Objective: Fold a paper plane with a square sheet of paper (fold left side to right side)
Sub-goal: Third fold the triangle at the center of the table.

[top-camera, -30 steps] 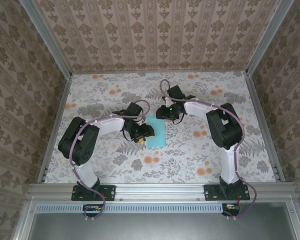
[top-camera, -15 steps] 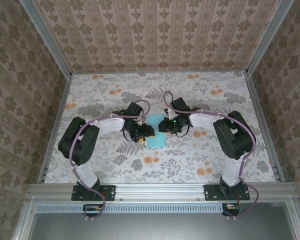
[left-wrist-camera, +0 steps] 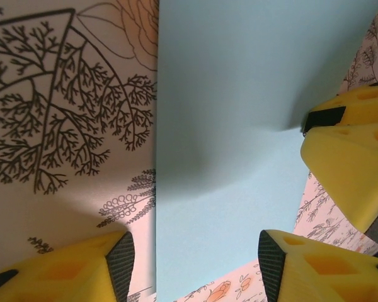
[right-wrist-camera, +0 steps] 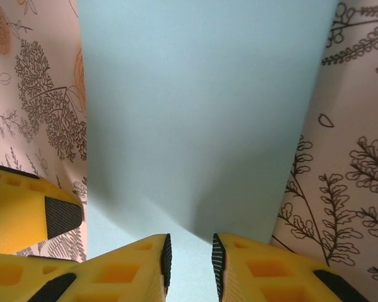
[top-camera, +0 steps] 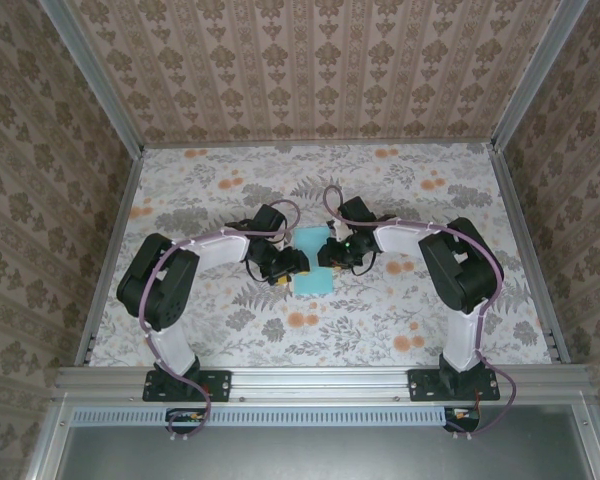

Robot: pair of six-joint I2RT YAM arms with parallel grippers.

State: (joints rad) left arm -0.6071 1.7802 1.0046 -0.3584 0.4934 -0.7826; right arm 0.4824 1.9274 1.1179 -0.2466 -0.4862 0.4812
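Paper [top-camera: 315, 270], plain light-blue, lies beneath left fingers [left-wrist-camera: 69, 270] and right fingers [right-wrist-camera: 264, 274].

Table [top-camera: 380, 190]: floral-print top, grey ferns and orange blooms on white, walled on three sides. Directly on it, near centre: light-blue sheet of paper [top-camera: 313, 277], a narrow rectangle, long sides running near to far, left edge straight against the print.

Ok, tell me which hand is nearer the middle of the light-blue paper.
Right. The right hand has both fingertips over the light-blue paper, inside its edges; the left hand straddles its left edge, one fingertip over the tablecloth.
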